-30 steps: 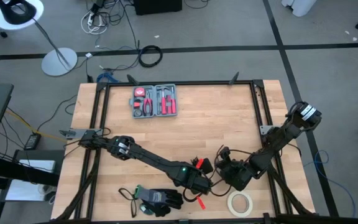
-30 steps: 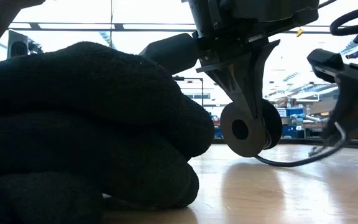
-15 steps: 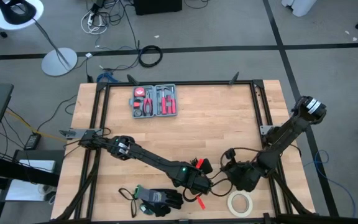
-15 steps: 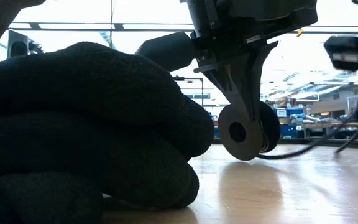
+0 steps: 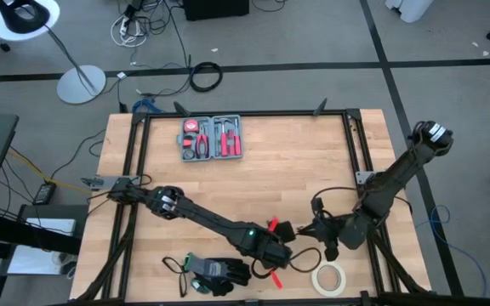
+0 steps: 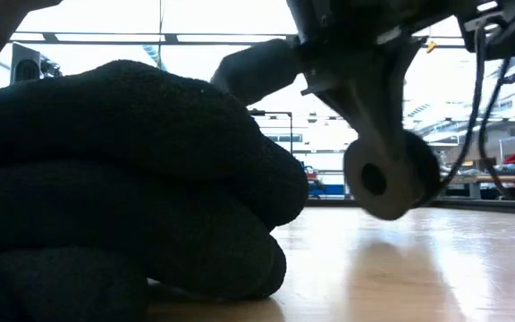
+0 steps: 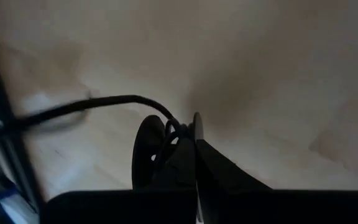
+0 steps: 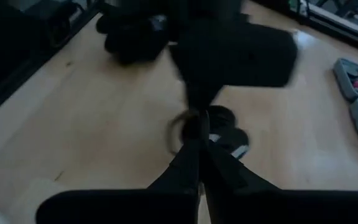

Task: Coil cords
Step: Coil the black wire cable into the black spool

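The thin black cord is partly wound into a small round coil (image 6: 387, 179), and my left gripper (image 5: 286, 253) is shut on that coil near the table's front middle. From the coil the cord's loose tail (image 5: 317, 204) runs to my right gripper (image 5: 328, 240), which is shut on it just to the right and raised above the table. In the low view two strands of the tail (image 6: 477, 89) rise from the coil toward the upper right. The left wrist view shows the coil (image 7: 149, 149) with the tail (image 7: 92, 106) leading away from it. My left gripper pinches the coil (image 7: 166, 134) between its two fingers, which come slanting down from the table's left. The coil stands on edge, lifted clear of the wood. My right gripper is shut on the loose tail (image 8: 180, 127) at its fingertips, coming from the table's right. The tail is lifted off the table and bows in a loop back to the coil.
Black gloves (image 5: 215, 272) lie at the front left and fill the left of the low view (image 6: 123, 179). A roll of tape (image 5: 330, 276) lies at the front edge beside the right gripper. An open tool case (image 5: 211, 138) sits at the far side.
My right gripper has risen and drawn back toward the table's right edge, taking the tail with it. The tail hung low over the wood and is now lifted higher. The coil in my left gripper has swung a little toward the right gripper.
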`<act>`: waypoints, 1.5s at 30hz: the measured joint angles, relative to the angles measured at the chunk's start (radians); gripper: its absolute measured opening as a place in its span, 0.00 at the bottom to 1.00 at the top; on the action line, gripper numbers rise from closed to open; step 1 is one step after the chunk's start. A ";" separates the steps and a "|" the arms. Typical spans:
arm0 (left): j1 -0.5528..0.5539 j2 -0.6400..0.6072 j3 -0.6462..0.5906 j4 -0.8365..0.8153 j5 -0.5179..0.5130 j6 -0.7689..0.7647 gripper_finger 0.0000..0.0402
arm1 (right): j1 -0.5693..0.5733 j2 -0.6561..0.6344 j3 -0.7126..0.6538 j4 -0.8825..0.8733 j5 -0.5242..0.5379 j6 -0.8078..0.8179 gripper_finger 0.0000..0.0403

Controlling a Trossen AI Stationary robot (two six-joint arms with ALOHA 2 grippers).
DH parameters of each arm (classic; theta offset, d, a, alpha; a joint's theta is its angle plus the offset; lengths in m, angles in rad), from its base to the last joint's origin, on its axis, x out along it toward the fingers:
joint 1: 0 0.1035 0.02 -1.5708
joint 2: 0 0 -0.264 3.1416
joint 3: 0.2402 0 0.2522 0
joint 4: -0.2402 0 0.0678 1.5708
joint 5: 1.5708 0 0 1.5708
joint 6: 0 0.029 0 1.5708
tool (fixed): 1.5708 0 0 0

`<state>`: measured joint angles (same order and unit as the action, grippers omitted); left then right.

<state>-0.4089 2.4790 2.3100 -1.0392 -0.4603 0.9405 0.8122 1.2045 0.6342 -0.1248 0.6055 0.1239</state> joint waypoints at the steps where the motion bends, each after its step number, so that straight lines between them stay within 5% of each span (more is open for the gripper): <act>1: -0.004 0.000 0.009 0.004 0.000 0.015 0.00 | -0.011 0.000 0.000 0.010 -0.005 -0.007 0.01; 10: -0.005 -0.019 0.046 0.064 0.037 0.047 0.00 | -0.119 0.001 0.000 0.091 -0.154 -0.068 0.01; 20: -0.025 -0.017 0.047 0.118 0.038 0.104 0.00 | -0.196 0.001 0.000 0.090 -0.111 -0.152 0.01; 28: -0.029 -0.017 0.047 0.165 -0.053 0.174 0.00 | -0.271 0.001 0.001 0.120 -0.236 -0.117 0.01; 45: -0.049 -0.036 0.046 0.175 -0.114 0.175 0.00 | -0.293 0.001 0.001 -0.201 -0.277 0.141 0.01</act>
<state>-0.4580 2.4432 2.3562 -0.8643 -0.5740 1.1153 0.5190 1.2057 0.6353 -0.3255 0.3280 0.2646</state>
